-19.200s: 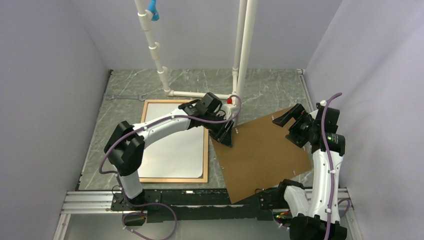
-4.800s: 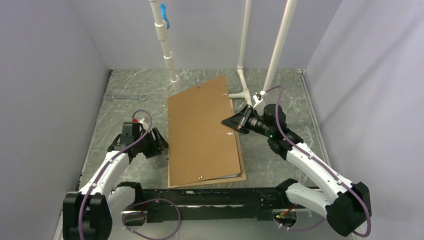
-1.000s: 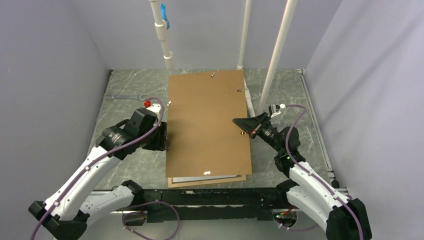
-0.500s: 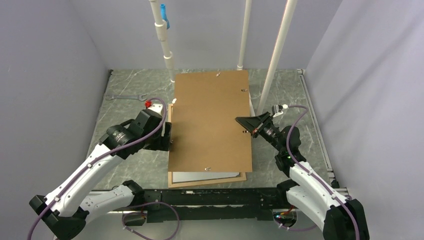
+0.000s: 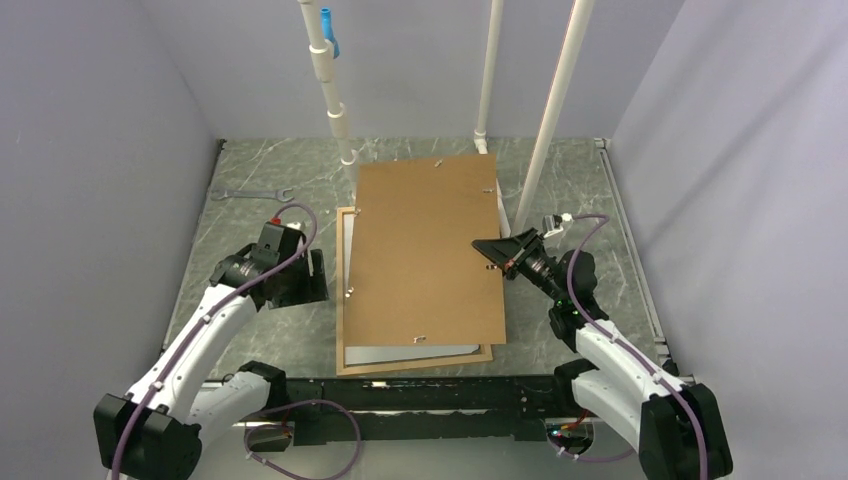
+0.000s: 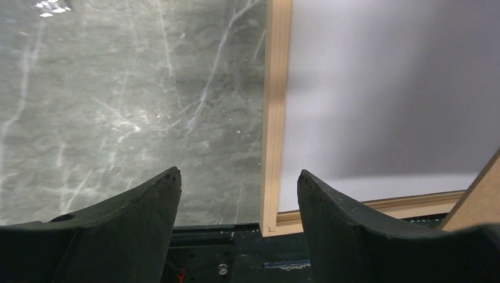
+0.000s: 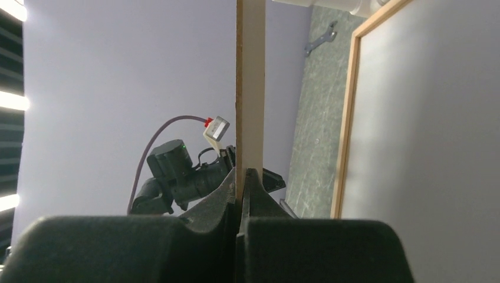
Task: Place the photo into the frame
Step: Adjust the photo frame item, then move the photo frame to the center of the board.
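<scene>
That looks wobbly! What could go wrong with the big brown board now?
Only the right gripper pinches the brown board, by one edge; the left gripper is open, off it, so it might tilt or slip. It hangs crooked over the frame and may land on the rim, not inside on the photo.

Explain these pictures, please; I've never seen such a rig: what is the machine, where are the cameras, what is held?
Two robot arms are bolted at the near edge of the table, each ending in a two-finger gripper. One picture looks down from above and behind; the other two come from wrist cameras. On the table lies a light wooden frame with the photo in it, white back up. The right gripper pinches the right edge of a brown backing panel, holding it over the frame. The left gripper is open and empty, beside the frame's left strip. A wrench lies farther back.
</scene>
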